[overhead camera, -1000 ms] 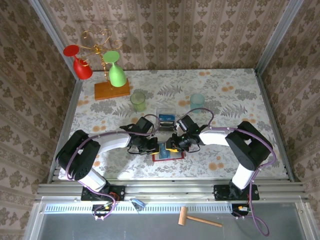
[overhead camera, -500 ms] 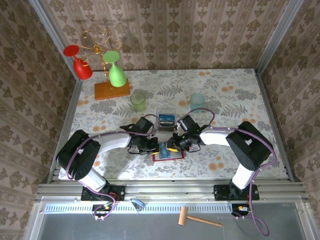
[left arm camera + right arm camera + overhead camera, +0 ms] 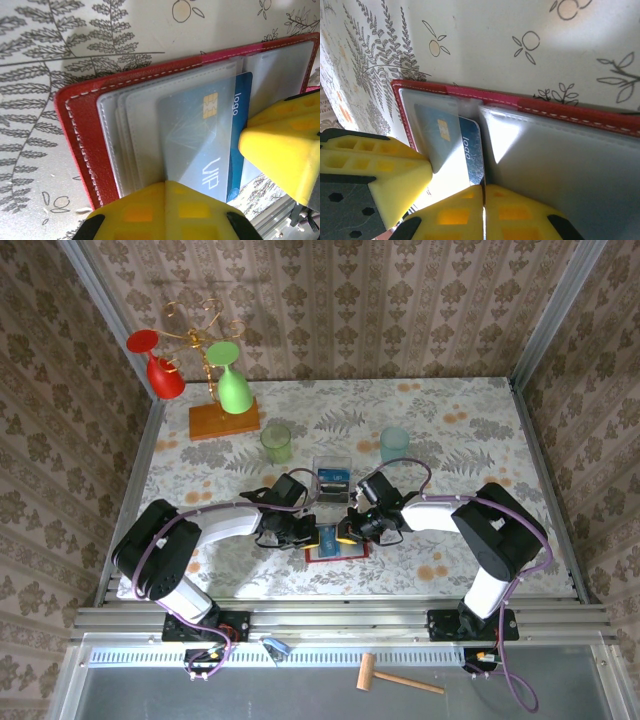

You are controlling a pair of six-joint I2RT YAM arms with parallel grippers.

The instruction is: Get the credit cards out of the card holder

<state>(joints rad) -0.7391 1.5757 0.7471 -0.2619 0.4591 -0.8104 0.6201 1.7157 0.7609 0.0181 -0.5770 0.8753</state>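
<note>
The step in hand, as I judge it, is drawing one card out of its pocket. To do it well, the pinch should sit on the card's edge alone and not on the clear sleeve. The pull should run flat along the pocket's mouth, not upward, while the other tool pins the cover so the whole wallet does not slide or fold. The card holder [image 3: 340, 552] lies open on the desk [image 3: 450, 440], close to the near edge at the middle, between the two tools and just near of a clear box [image 3: 332, 478]. Its red cover [image 3: 80, 130] frames a stack of grey plastic sleeves [image 3: 135, 135]. In these sits one of the credit cards: a blue card [image 3: 200, 145] with a chip, "VIP" and "logo", looking grey under the clear sleeve, with its bare edge peeking out. The left tool [image 3: 165, 187] has its yellow fingers pressed together, and the card's edge runs straight into their tip, but it seems to hold the holder's sleeves, not the card. The right tool [image 3: 483, 192] is likewise fully closed, its tip at the edge of the blue card [image 3: 470, 150] beside a sleeve page. Whether anything thin is caught between its fingers I cannot tell.
</note>
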